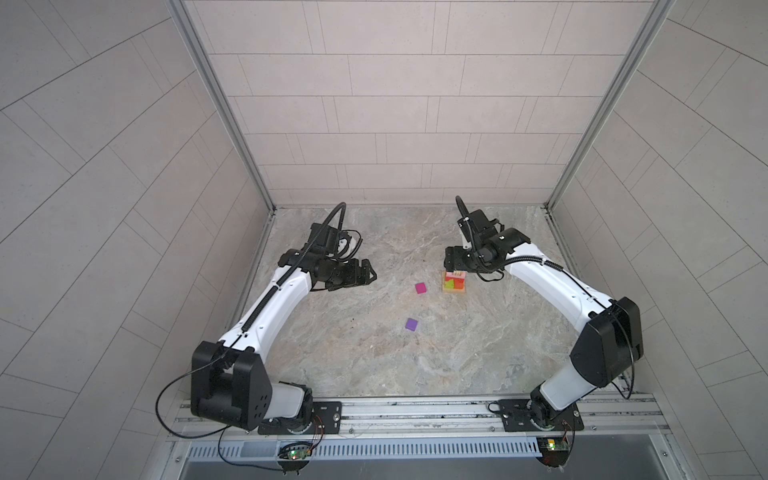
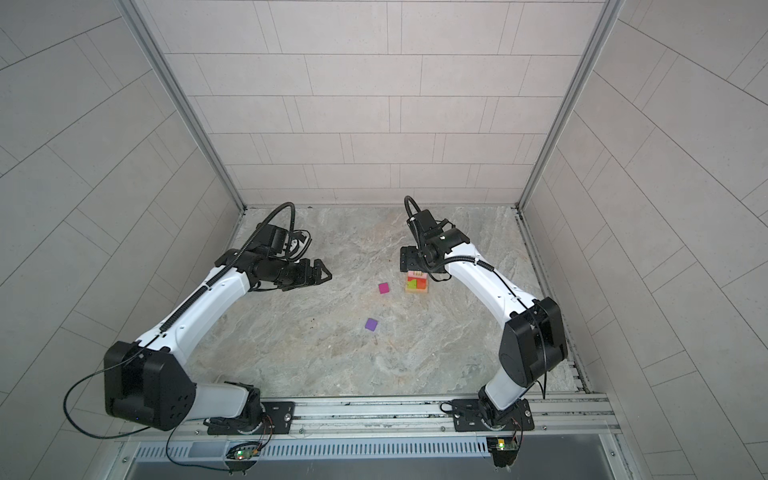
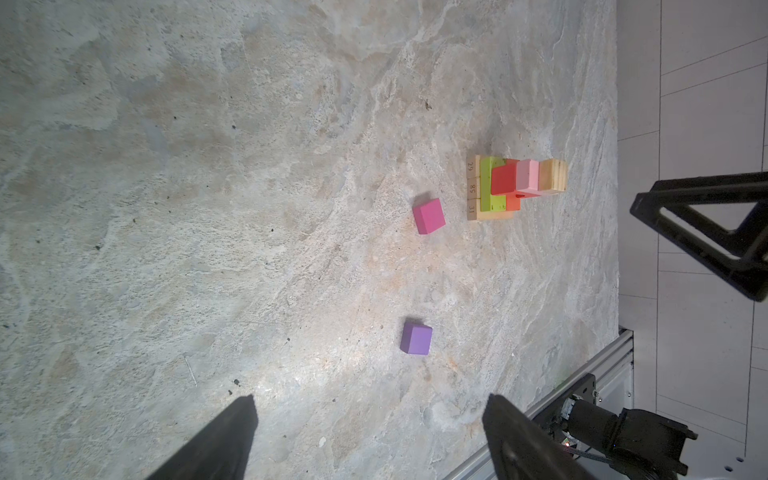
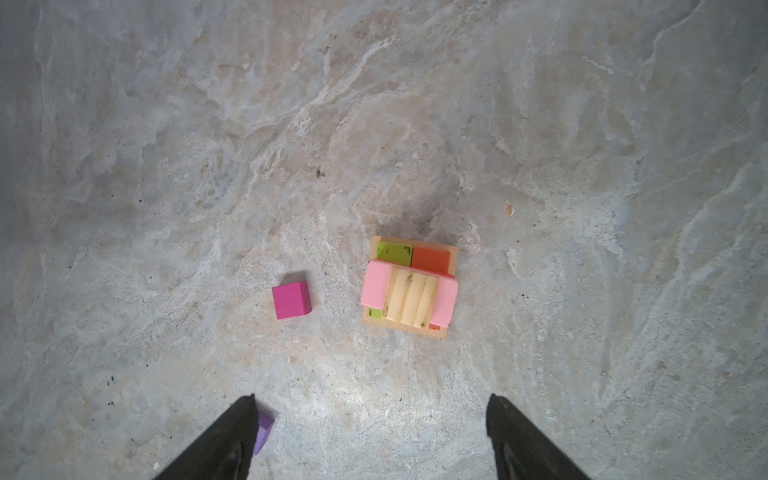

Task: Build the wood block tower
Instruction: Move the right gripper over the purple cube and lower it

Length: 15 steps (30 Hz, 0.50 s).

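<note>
A small wood block tower [image 1: 454, 283], tan bars under lime green, orange, red and pink pieces with a tan top, stands on the marbled grey tabletop [image 1: 374, 365], right of centre in both top views. A loose magenta cube [image 1: 420, 288] sits just left of it, and a purple cube [image 1: 411, 324] lies lower, near centre. The right gripper [image 4: 371, 405], just above the tower in the frame, has its jaws spread wide and empty. The left gripper [image 1: 369, 272], centre left, is equally wide and holds nothing.

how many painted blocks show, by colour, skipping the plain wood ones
lime green block: 1
orange block: 1
red block: 1
pink block: 1
magenta cube: 1
purple cube: 1
total: 6
</note>
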Each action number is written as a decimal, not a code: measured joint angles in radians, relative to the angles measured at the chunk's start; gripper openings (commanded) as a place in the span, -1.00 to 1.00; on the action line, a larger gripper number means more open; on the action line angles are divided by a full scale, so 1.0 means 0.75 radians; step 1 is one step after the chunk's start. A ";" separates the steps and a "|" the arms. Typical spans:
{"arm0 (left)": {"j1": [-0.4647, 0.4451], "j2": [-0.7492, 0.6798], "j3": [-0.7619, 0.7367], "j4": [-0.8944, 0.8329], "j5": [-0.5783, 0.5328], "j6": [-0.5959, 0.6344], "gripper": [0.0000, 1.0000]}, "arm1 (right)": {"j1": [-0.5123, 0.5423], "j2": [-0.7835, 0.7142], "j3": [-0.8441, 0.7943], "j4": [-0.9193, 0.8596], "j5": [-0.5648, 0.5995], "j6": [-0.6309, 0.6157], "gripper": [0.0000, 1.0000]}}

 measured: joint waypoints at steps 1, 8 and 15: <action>0.000 0.000 0.000 0.000 0.000 0.000 0.84 | 0.017 -0.005 -0.010 0.002 0.000 -0.012 0.77; 0.000 0.000 0.000 0.000 0.000 0.000 0.84 | 0.179 -0.008 -0.080 0.007 0.013 -0.116 0.77; 0.000 0.000 0.000 0.001 0.000 0.000 0.84 | 0.350 0.028 -0.096 0.007 0.068 -0.228 0.72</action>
